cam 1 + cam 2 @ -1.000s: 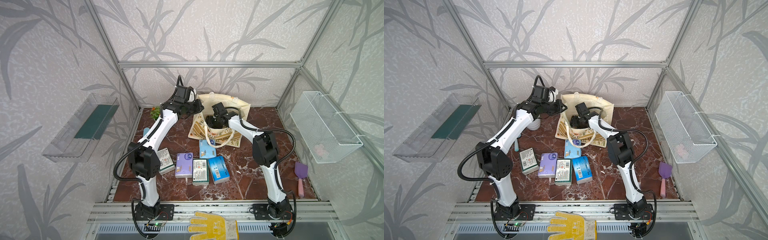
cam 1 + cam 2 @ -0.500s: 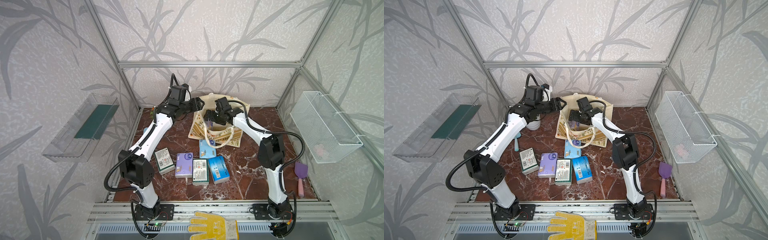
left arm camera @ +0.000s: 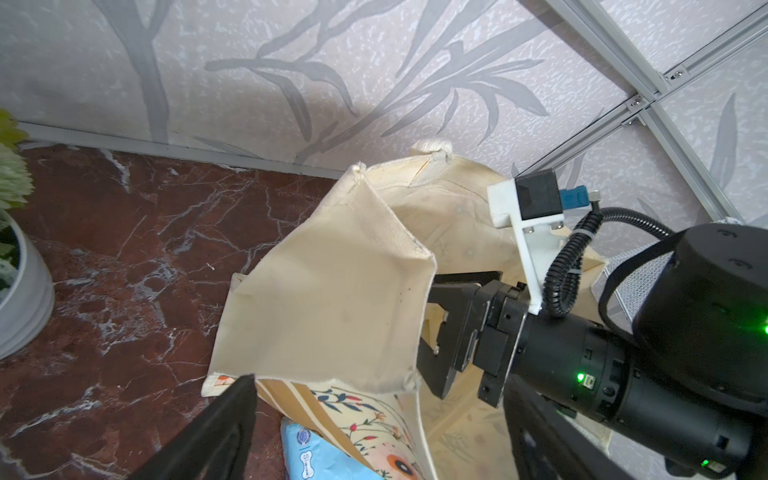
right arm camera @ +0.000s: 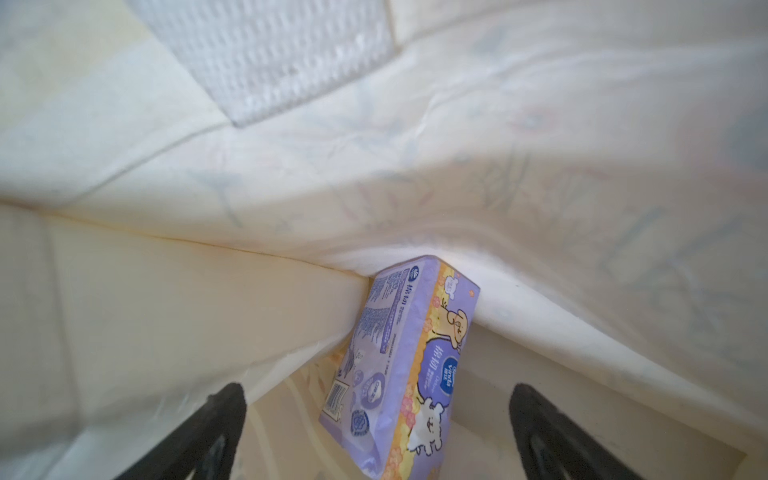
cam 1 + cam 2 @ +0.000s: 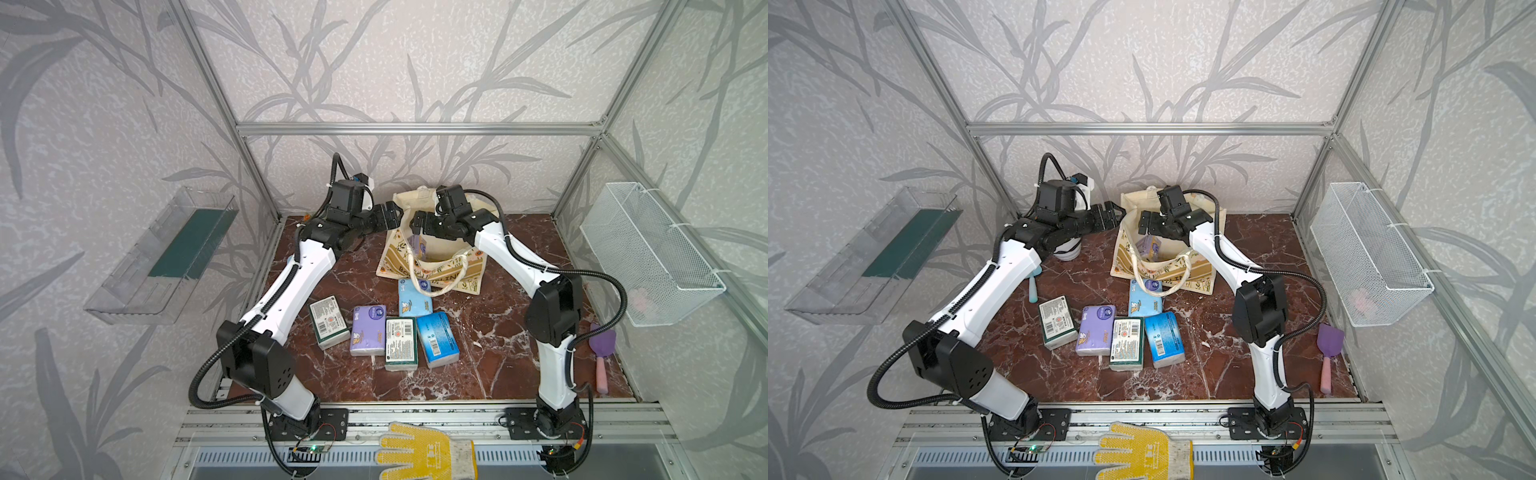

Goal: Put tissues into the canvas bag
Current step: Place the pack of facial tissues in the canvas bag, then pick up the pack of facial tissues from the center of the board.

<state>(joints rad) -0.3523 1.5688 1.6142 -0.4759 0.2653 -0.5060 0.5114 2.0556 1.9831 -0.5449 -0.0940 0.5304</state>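
While the lilac pack (image 4: pixel 407 365) leans inside the canvas bag (image 5: pixel 392 264): drop looks finished.
Left gripper (image 5: pixel 395 215), right gripper (image 5: pixel 417 224): spread, empty (by the bag mouth).
Next: you fetch the blue pack (image 5: pixel 413 297) off the desk (image 5: pixel 498 340).

The frame is filled with the cream inside of the bag (image 4: pixel 166 316), its cloth folded and creased, with a faint print showing through in the right half. A lilac pack (image 4: pixel 399 374) stands on end in the lower middle of the frame, tilted, its far end tucked under a fold of cloth. The right gripper (image 4: pixel 378 390) gapes wide. Its black fingers (image 4: pixel 208 436) rise from the lower left and lower right, clear of the pack. At upper left sits a white woven patch (image 4: pixel 270 54), blurred, perhaps webbing.
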